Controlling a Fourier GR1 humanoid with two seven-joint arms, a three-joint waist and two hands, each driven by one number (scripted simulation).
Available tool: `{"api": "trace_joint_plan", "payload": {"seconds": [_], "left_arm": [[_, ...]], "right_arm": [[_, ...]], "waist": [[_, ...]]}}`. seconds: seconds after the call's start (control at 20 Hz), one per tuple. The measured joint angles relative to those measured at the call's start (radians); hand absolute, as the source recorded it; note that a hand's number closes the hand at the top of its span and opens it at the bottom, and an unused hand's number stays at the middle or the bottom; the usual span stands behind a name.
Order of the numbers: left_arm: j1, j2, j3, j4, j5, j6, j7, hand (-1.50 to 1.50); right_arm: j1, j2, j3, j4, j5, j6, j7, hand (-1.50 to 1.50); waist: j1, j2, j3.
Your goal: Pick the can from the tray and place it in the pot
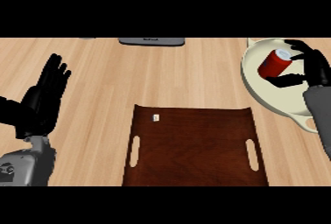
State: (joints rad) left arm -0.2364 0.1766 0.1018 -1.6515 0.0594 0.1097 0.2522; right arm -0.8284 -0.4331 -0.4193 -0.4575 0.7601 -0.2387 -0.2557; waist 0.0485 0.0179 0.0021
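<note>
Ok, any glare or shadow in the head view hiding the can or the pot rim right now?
Head view: even lighting, no glare on the can; the right hand covers part of it, its fingers curled round it above the cream pot. The pot's right rim is cut by the frame edge. The left hand rests open at left, beside the dark tray.

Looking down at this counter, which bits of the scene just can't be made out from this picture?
- Head view: the far side of the red can is covered by the right hand curled round it.
- The cream pot runs off the right edge, and the forearm hides part of its rim.
- The grey object at the top is cut by the edge; its label is too small to read.
- The small white tag on the brown tray is too small to identify.
</note>
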Motion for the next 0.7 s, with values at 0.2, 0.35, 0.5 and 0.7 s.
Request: {"api": "trace_joint_plan", "payload": {"seconds": [0.2,0.35,0.5,0.7], "left_arm": [[-0.008,0.005,0.009,0.025,0.001,-0.005,-0.017,0.0],[-0.015,0.008,0.013,0.023,0.005,-0.006,-0.006,0.0],[0.007,0.012,0.02,0.019,0.012,-0.017,-0.017,0.0],[0.007,0.008,0.02,0.021,0.007,-0.012,-0.023,0.0]], "right_arm": [[-0.029,0.005,-0.083,0.049,-0.108,0.062,-0.113,-1.5],[-0.042,-0.001,-0.157,0.072,-0.198,0.109,-0.189,-1.5],[-0.053,-0.03,-0.217,0.106,-0.267,0.16,-0.233,-1.5],[-0.048,-0.113,-0.279,0.149,-0.337,0.252,-0.274,-1.5]], "waist": [[-0.002,0.002,0.001],[-0.004,0.002,0.002],[-0.005,0.0,0.001],[-0.01,-0.001,0.001]]}}
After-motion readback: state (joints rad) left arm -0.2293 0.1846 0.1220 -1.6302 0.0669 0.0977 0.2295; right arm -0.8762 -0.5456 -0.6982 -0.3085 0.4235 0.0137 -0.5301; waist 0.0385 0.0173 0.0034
